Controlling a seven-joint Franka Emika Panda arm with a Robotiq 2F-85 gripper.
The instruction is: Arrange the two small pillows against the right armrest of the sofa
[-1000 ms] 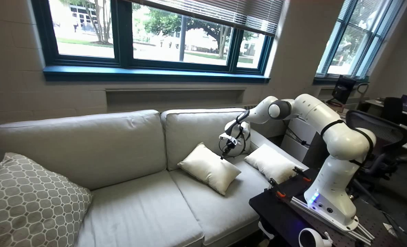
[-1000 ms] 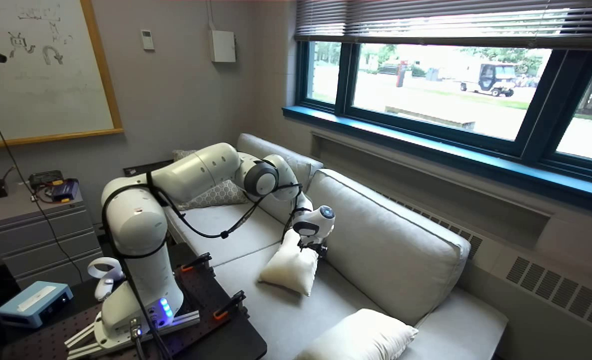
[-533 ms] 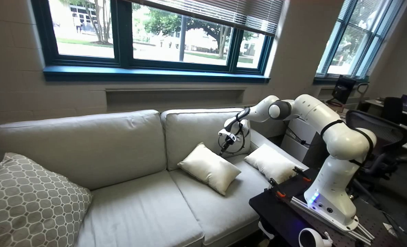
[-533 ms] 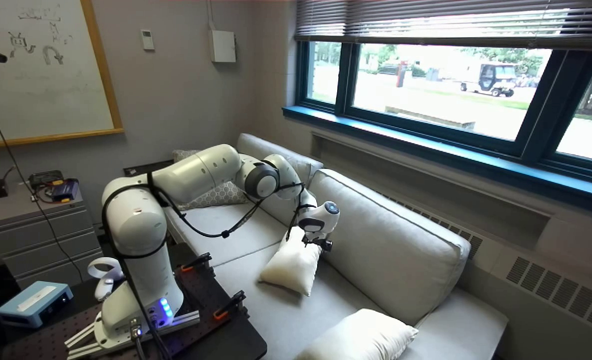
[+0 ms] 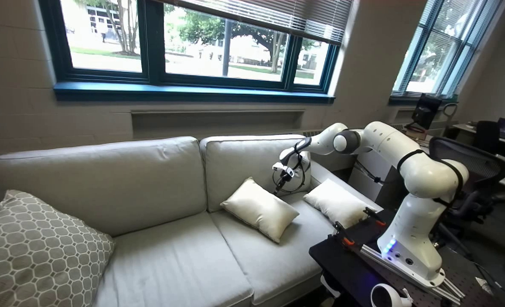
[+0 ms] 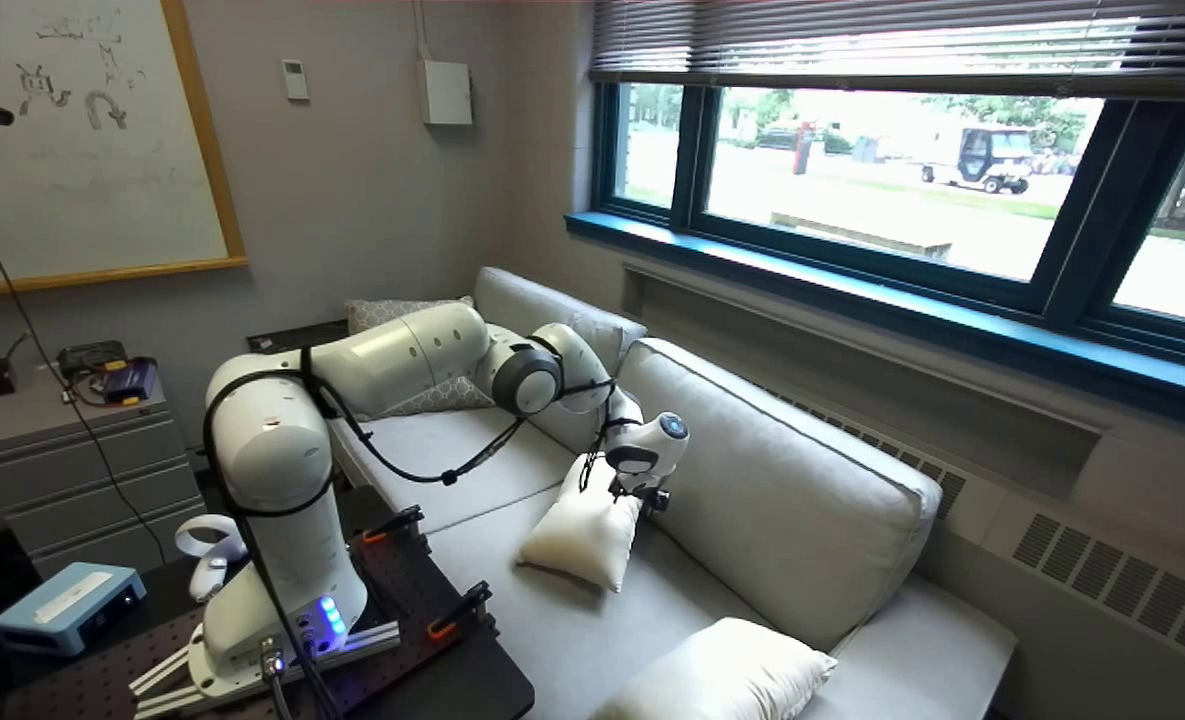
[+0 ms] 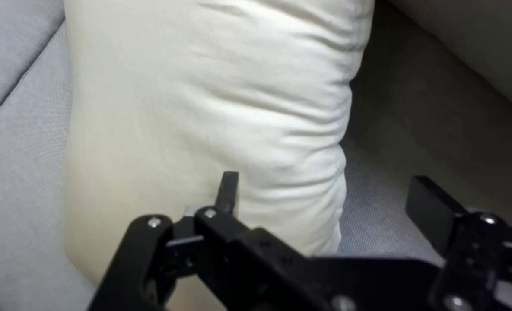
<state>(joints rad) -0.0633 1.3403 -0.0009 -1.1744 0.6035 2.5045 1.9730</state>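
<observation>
At the left end of the long cream-beige fabric sofa [image 5: 163, 264] rests a large grey-beige patterned cushion [image 5: 43, 251], outside the scope of the task. Next, on the right-hand cream seat cushion [image 5: 261, 260], the first small cream-white puffy fabric pillow [image 5: 259, 209] lies askew, well apart from the low padded cream right armrest [image 6: 937, 640]. Judged light, soft and yielding, not fragile; its smooth cover could slip under a shallow pinch. Recommended hold: deep on the creased edge facing the right-hand cream back cushion [image 5: 241, 166], gathering cloth and filling together. At that edge stands the black two-fingered gripper [image 7: 325, 190], fingers spread wide and nothing pinched: one over the pillow, the other beyond it above the seat cushion. Contact with the cover cannot be confirmed from the wrist view. Further right, the second small cream-white puffy fabric pillow [image 5: 339, 202] lies alongside the armrest; judged in place. Last, the white jointed robot arm [image 5: 429, 175]: compared with a moment earlier, its raised bend sits lower in both exterior views and the gripper has shifted slightly towards the back cushion. Both pillows are unmoved, and the patterned cushion likewise.
</observation>
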